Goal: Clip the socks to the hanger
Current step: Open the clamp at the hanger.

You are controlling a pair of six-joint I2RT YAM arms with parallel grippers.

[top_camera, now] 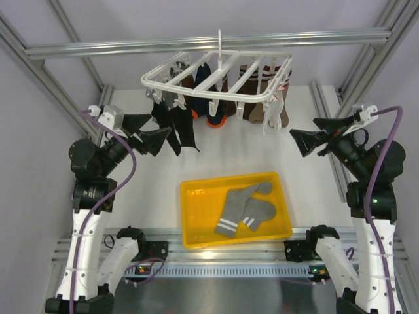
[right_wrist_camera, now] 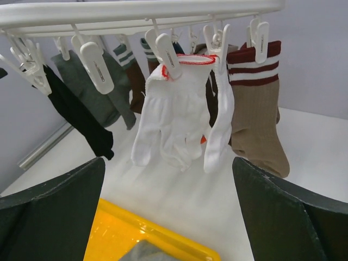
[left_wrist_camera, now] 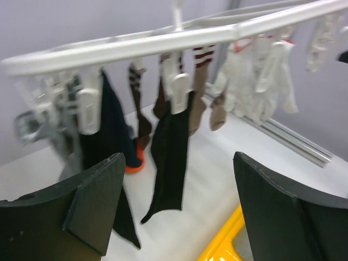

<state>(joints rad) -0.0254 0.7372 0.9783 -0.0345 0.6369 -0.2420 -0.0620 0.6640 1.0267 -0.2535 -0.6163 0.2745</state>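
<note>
Socks [top_camera: 245,209] in tray [top_camera: 196,196], hanger [top_camera: 219,82] behind, overhead.

pale lilac walls [top_camera: 163,16], aluminium frame rails [top_camera: 131,46], white tabletop [top_camera: 229,150], even light.

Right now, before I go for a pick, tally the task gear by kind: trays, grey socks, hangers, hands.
Yellow tray: 1
Grey socks: 2, both lying in the tray
White hanger: 1
Hands: 2, left hand and right hand, both open and empty
Total: 6
</note>
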